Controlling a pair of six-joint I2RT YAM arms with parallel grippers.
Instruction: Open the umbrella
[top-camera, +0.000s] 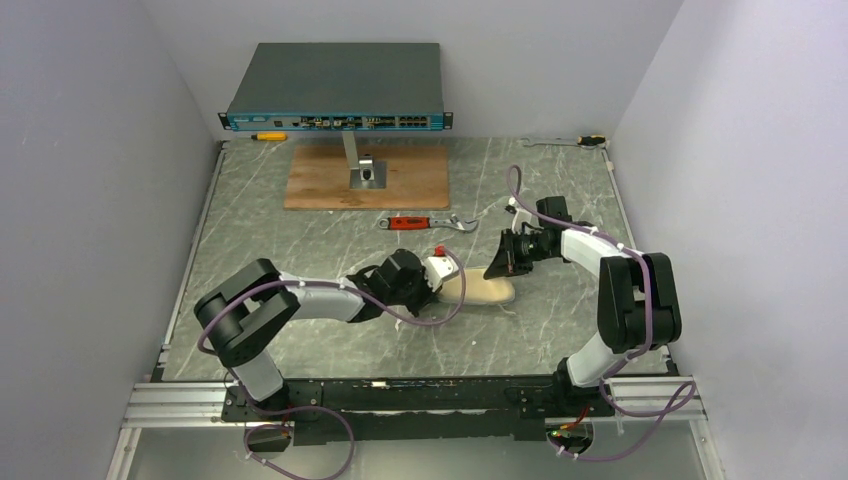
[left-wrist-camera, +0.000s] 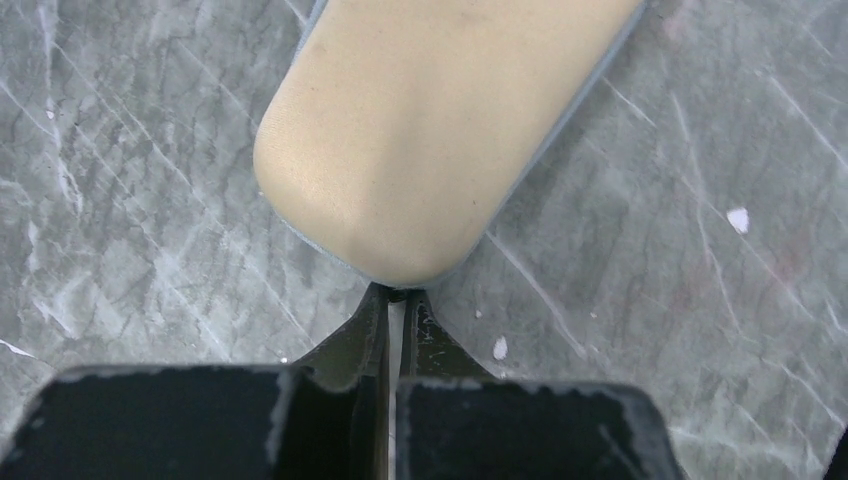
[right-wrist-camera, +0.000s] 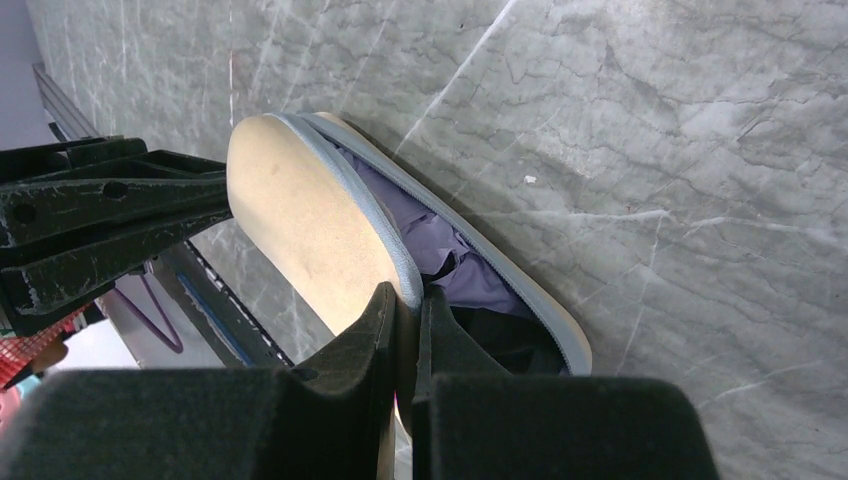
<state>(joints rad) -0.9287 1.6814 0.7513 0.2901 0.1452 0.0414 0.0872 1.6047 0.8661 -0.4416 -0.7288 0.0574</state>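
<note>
Umbrella shows only as lilac fabric bunched inside the partly unzipped tan case, which lies on the table between your two grippers. Your right gripper is clamped on the edge of the case's raised upper flap, directly above that fabric. Your left gripper has its jaws pressed almost together, tips touching the case's opposite, rounded end; whether they pinch anything there you cannot tell.

Even bright light, faint shadows; right gripper blurs close up.
</note>
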